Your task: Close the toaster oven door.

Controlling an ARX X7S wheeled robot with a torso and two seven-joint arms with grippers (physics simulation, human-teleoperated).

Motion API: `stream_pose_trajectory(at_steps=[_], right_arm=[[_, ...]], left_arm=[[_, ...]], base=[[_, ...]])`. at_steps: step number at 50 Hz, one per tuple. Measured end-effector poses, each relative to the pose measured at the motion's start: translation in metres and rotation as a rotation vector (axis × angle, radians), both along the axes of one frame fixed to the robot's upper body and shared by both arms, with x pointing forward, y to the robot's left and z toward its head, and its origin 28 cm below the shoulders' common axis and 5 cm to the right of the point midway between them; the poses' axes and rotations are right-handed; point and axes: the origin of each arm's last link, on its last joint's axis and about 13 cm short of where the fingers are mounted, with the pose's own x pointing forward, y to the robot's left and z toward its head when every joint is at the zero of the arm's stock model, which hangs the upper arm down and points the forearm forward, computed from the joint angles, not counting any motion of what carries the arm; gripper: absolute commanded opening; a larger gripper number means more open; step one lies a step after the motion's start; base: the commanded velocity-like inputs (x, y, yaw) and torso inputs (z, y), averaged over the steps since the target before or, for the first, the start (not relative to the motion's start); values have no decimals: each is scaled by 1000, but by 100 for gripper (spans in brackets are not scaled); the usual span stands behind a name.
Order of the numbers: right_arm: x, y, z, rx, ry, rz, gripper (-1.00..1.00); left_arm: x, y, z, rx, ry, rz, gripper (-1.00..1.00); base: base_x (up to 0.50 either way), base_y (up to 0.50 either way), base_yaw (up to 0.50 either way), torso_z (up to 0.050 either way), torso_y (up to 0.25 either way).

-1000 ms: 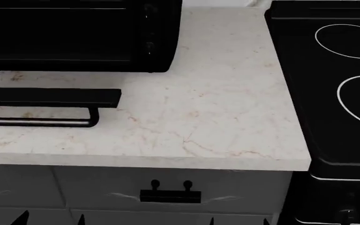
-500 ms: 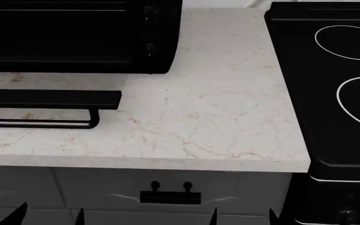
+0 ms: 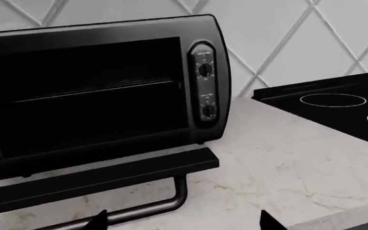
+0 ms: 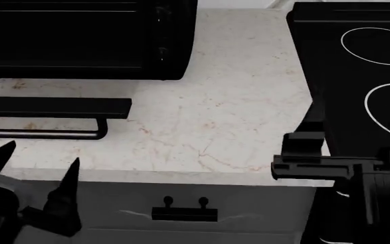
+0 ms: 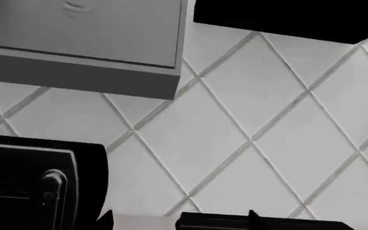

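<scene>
While toaster oven [image 3: 101, 91] is seen open in left wrist view, door [image 3: 94, 179] lies flat on marble counter [image 3: 286, 167], wire rack [image 3: 94, 90] exposed. Head view: left gripper [image 4: 36, 170] spread wide, empty, near door handle [image 4: 42, 133]; right gripper [image 4: 310, 157] beside cooktop [image 4: 364, 76], opening cannot be judged. Right wrist view: mostly tiled wall [image 5: 248, 129], with a cabinet and part of the toaster oven.

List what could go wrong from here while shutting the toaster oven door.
1. The left gripper hovers open in front of the bar handle; coming in too high, its fingertips could press the lowered door down instead of lifting it.
2. A hard swing could jolt the toaster oven back toward the tiled wall.
3. The right gripper sits by the cooktop edge and might clip it.
</scene>
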Motion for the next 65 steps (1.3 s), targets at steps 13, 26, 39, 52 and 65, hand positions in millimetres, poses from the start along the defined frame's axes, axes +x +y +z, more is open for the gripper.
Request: stream_pose_trajectory(at_steps=[13, 26, 39, 52, 65], right_arm=[[-23, -12, 81, -47, -145, -6, 100], [-41, -16, 108, -88, -210, -36, 100], [-47, -18, 113, -108, -227, -54, 100], [-48, -17, 115, -123, -230, -50, 100], [-50, -17, 115, -129, -231, -46, 100]], left_arm=[[27, 12, 46, -14, 7, 10, 100], [42, 21, 89, 4, 9, 23, 100], [44, 22, 106, 17, 13, 21, 100], [45, 23, 108, 16, 20, 21, 100], [43, 23, 107, 17, 27, 14, 100]], base=[[0, 0, 0, 0, 0], [0, 0, 0, 0, 0], [0, 301, 0, 0, 0], [0, 500, 0, 0, 0], [0, 500, 0, 0, 0]])
